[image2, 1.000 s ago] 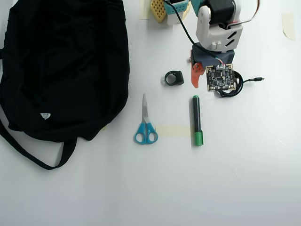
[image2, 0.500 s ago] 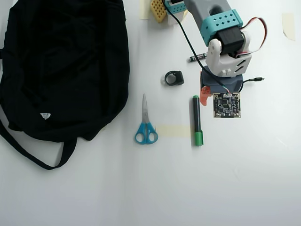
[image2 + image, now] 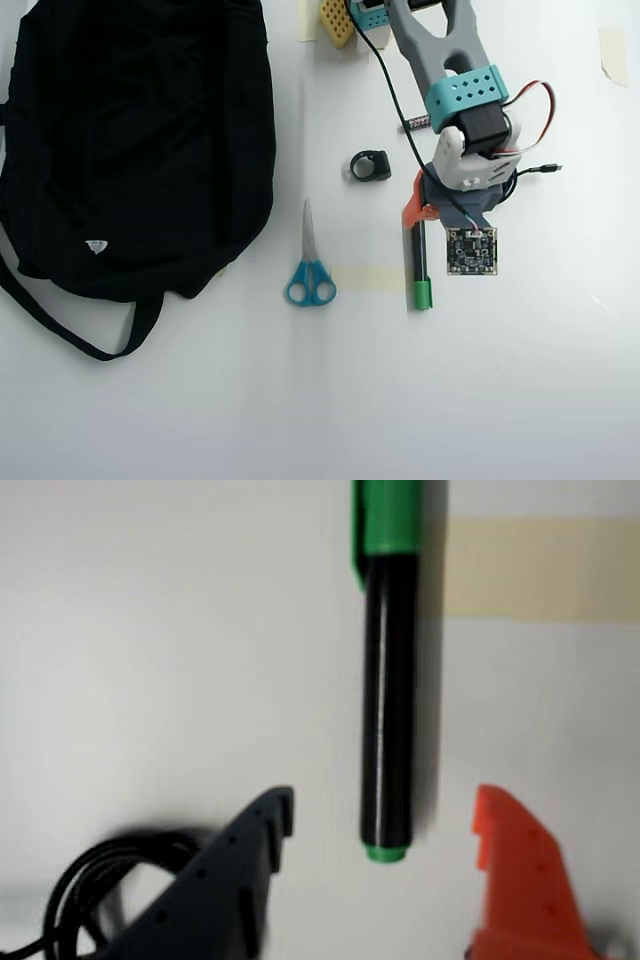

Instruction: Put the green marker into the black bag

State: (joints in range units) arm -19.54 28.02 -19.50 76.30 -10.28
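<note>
The white surface (image 3: 300,400) carried everything. The large soft black fabric bag (image 3: 130,130) with its long strap filled the left of the overhead view, well apart from the arm. The grey-and-teal arm reached down from the top edge of that view, its fingers (image 3: 385,825) partly open and holding nothing. In the wrist view the dark blue finger (image 3: 235,880) stood left and the orange finger (image 3: 520,880) right, with the small green end of the black-barrelled, green-capped marker (image 3: 388,730) between their tips, touching neither as far as the blurred view showed. The marker (image 3: 418,265) lay flat beside a strip of tan tape (image 3: 368,277). Blue-handled scissors (image 3: 309,270) lay left of the tape, a coiled black cable (image 3: 90,890) beside the dark finger.
</note>
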